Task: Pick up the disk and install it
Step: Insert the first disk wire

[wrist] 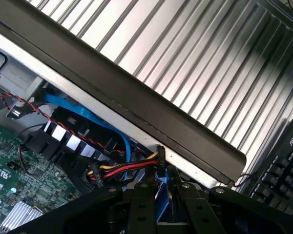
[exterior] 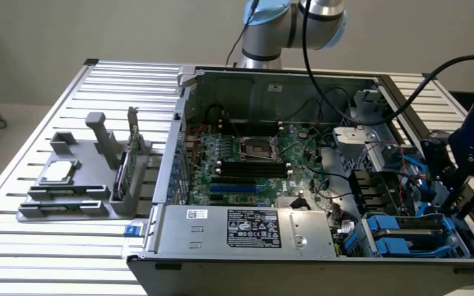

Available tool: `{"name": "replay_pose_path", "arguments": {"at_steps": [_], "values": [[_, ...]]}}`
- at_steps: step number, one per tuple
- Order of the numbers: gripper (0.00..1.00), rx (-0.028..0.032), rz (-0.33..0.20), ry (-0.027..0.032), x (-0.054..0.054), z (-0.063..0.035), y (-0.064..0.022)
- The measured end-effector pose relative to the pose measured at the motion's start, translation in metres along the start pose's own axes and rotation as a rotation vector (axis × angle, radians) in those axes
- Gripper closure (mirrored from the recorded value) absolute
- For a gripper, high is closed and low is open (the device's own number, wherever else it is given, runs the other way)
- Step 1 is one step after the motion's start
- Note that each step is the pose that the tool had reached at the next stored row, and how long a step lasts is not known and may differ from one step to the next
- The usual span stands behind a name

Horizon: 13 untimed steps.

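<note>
While my 1 arm reaches into the open computer case (exterior: 280,77) at the exterior view's right, the gripper (wrist: 162,187) stands narrow. Its 2 fingers (wrist: 141,207) flank a thin blue-edged slab that I take to be the disk (wrist: 161,200), seen edge-on along its blue rail frame. Whether this is a grip I cannot judge, since the blue edge shows in the gap between the fingers but the contact itself is hard to make out.

From the exterior view, the black gripper body hangs just above the drive bay (exterior: 406,240), a nest of blue frames in the case's near corner, well apart from the motherboard (exterior: 253,154) and from the grey parts holder (exterior: 64,197) out on the slatted table (exterior: 105,80).

What matters here is the line of the disk. Its long axis runs straight out along the fingers, and its far end points at the red, yellow and black power leads (wrist: 129,169). Their black plug sits just beyond that end. The case's dark wall (wrist: 136,107) crosses behind the plug.

Disk and plug are near each other, but I cannot tell whether they touch. Nor can I tell how far the pick-up has got, with the fingers' contact on the disk so hard to make out.
</note>
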<state>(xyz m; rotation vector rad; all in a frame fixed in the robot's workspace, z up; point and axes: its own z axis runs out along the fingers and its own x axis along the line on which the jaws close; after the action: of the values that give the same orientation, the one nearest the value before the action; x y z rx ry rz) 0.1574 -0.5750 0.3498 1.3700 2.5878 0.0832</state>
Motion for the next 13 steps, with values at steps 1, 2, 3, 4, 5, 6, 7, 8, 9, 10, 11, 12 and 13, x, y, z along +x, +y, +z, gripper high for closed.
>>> {"name": "replay_pose_path", "arguments": {"at_steps": [1,2,3,4,5,6,7,8,9,10,11,12,13], "values": [[0.75,-0.0009,-0.006,0.0009,0.0000,0.0001,0.0001],[0.75,-0.0020,-0.012,0.0018,0.0000,0.0003,0.0001],[0.75,-0.0031,-0.019,0.0029,0.0000,0.0006,0.0002],[0.75,-0.0042,-0.025,0.0039,-0.0001,0.0009,0.0002],[0.75,-0.0052,-0.032,0.0048,-0.0001,0.0011,0.0003],[0.75,-0.0061,-0.038,0.0057,-0.0002,0.0013,0.0004],[0.75,-0.0069,-0.042,0.0064,-0.0003,0.0015,0.0007],[0.75,-0.0075,-0.046,0.0069,-0.0005,0.0017,0.0009],[0.75,-0.0079,-0.049,0.0073,-0.0007,0.0018,0.0012],[0.75,-0.0083,-0.051,0.0077,-0.0009,0.0019,0.0015],[0.75,-0.0088,-0.054,0.0081,-0.0010,0.0020,0.0017],[0.75,-0.0092,-0.057,0.0085,-0.0013,0.0021,0.0021],[0.75,-0.0098,-0.060,0.0091,-0.0014,0.0023,0.0023]]}}
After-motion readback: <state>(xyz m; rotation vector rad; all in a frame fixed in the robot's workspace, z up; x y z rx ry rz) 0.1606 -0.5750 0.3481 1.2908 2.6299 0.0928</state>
